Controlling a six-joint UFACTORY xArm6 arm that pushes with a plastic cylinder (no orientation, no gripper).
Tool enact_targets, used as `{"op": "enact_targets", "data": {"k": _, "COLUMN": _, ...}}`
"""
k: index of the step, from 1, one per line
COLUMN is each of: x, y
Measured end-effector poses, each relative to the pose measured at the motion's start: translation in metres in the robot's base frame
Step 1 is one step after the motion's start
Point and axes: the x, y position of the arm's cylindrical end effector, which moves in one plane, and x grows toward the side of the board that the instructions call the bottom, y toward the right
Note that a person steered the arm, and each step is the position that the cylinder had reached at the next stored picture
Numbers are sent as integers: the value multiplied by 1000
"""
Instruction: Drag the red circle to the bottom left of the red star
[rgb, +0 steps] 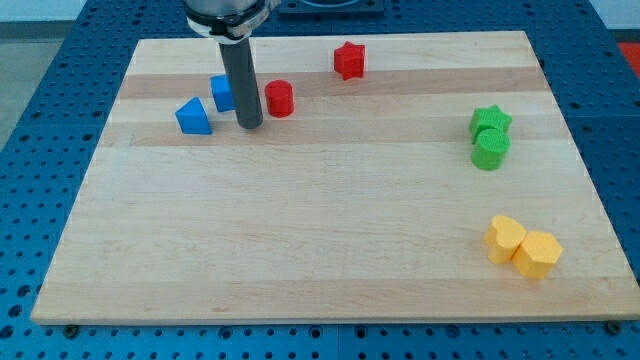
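Note:
The red circle stands near the board's top, left of centre. The red star lies up and to the right of it, near the top edge. My tip rests on the board just left of and slightly below the red circle, with a small gap between them. The rod rises from there to the view's top and partly hides a blue block behind it.
A blue triangle-like block lies left of my tip. A green star and a green circle touch at the right. Two yellow blocks sit together at the bottom right. The wooden board lies on a blue perforated table.

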Motion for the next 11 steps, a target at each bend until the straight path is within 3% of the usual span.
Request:
{"op": "enact_targets", "data": {"k": 4, "x": -32, "y": 8}}
{"op": "enact_targets", "data": {"k": 9, "x": -13, "y": 12}}
{"op": "enact_targets", "data": {"k": 11, "x": -50, "y": 37}}
